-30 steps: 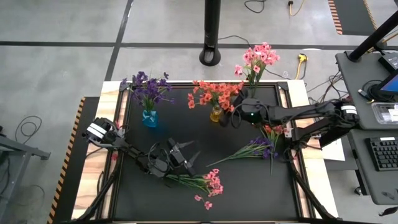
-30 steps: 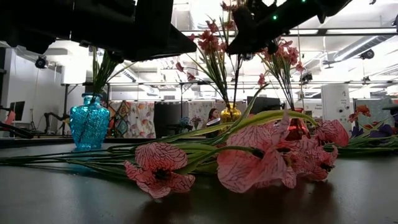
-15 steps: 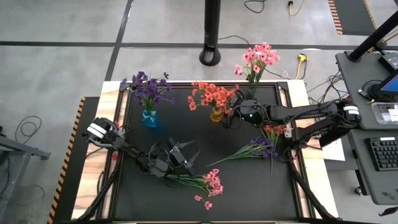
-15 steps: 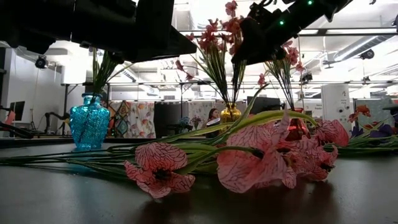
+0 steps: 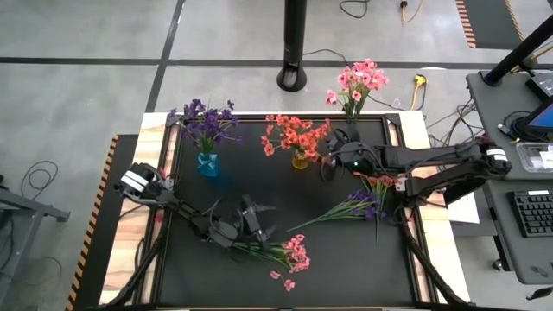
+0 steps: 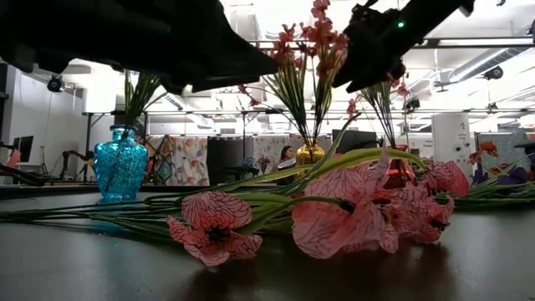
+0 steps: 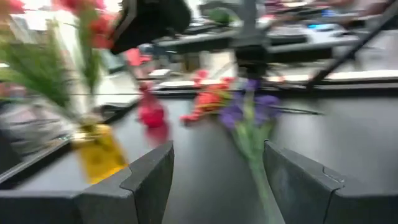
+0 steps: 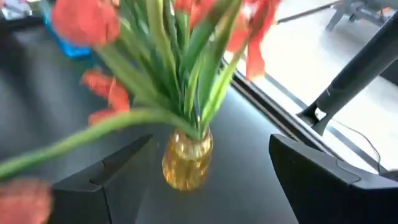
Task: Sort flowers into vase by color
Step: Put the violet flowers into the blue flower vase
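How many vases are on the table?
3: a blue vase with purple flowers at the back left, a yellow vase with orange-red flowers mid-back, and a red vase with pink flowers back right.

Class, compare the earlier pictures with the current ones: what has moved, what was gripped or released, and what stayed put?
The right gripper, beside the yellow vase of orange-red flowers, rose in the low view and now stands open, nothing between its fingers. The left gripper shifted slightly toward the pink flowers lying on the table and is open. The blue vase, purple flowers on the table and pink bunch stayed.
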